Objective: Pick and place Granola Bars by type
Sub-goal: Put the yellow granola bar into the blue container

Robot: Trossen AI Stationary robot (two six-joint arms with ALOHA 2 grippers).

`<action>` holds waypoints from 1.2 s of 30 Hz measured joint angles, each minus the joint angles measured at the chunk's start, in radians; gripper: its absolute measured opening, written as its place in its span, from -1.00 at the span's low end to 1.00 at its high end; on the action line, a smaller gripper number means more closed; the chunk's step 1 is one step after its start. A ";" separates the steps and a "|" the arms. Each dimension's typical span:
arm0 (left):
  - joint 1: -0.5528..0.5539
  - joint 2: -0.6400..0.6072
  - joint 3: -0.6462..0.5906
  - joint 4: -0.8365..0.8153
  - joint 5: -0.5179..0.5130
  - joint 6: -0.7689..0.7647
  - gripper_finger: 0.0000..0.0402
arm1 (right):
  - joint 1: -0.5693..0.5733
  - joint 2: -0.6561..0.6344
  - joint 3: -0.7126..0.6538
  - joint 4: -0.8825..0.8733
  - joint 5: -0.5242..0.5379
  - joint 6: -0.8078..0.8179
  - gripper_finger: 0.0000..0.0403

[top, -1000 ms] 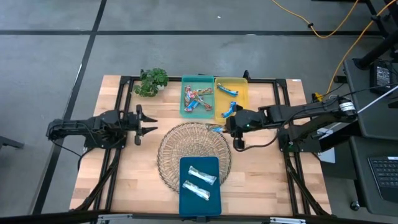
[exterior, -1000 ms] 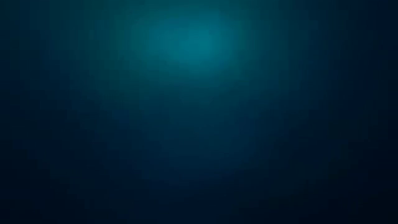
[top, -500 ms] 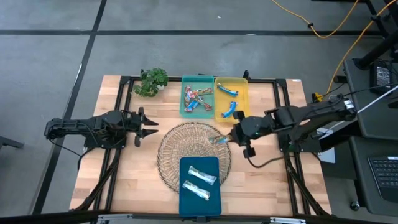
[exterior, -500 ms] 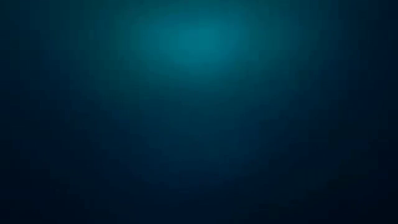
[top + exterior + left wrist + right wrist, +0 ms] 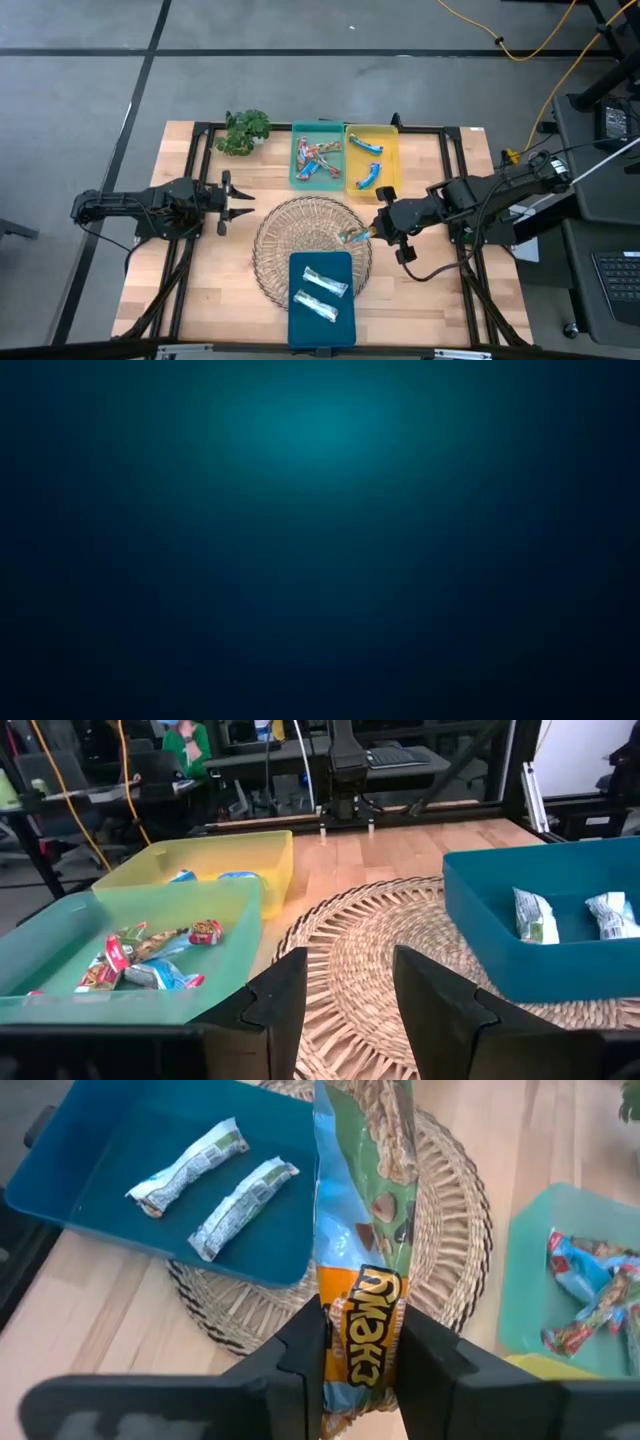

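My right gripper [image 5: 369, 233] [image 5: 360, 1342] is shut on a granola bar [image 5: 353, 237] with a blue and green wrapper and an orange label, over the right rim of the round wicker basket [image 5: 300, 235]. Two silvery white bars [image 5: 322, 292] lie in the dark blue tray [image 5: 300, 325], which rests on the basket's near part. Red and blue bars [image 5: 316, 157] lie in the green tray [image 5: 296, 180]. Two blue bars [image 5: 368, 162] lie in the yellow tray [image 5: 391, 150]. My left gripper [image 5: 238, 200] [image 5: 350, 982] waits open, left of the basket. The low view shows only darkness. My right gripper pinches the bar near one end [image 5: 362, 1320] between its two fingers [image 5: 303, 1355], coming from the table's right. The bar's length runs on ahead of the fingers toward the basket. It is lifted clear above the basket's right rim.
A small green plant [image 5: 245, 130] stands at the far left of the table. A black frame [image 5: 440, 130] runs along the table's far edge and sides. Bare wood lies left and right of the basket [image 5: 210, 280]. Beyond the table, a person in green sits [image 5: 190, 740].
My right gripper has moved from beside the yellow tray toward the table's near edge, carrying the bar, and now stands over the basket's right rim. It has stayed shut on the bar throughout.
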 joint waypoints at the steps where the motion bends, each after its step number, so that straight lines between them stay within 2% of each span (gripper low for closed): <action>1: 0.000 0.000 0.000 0.000 0.000 0.001 -0.29 | 0.000 0.003 0.000 0.007 0.000 -0.004 -0.52; 7: 0.000 -0.003 0.000 0.000 0.000 0.001 -0.29 | 0.000 0.045 0.000 0.011 -0.016 -0.043 -0.52; 12: 0.008 -0.069 -0.002 0.007 0.001 0.001 -0.29 | 0.000 0.098 0.000 0.016 -0.067 -0.054 -0.52; 15: 0.018 -0.075 -0.050 0.141 0.000 0.001 -0.29 | 0.000 0.131 0.000 0.040 -0.092 -0.081 -0.52; 18: 0.018 -0.076 -0.051 0.187 -0.001 0.001 -0.29 | 0.000 0.163 0.000 0.088 -0.110 -0.107 -0.52; 29: 0.022 -0.076 -0.051 0.179 0.000 0.001 -0.29 | -0.001 0.328 -0.002 0.193 -0.134 -0.169 -0.52; 36: 0.021 -0.076 -0.051 0.179 0.000 0.001 -0.29 | -0.004 0.410 -0.001 0.290 -0.204 -0.323 -0.52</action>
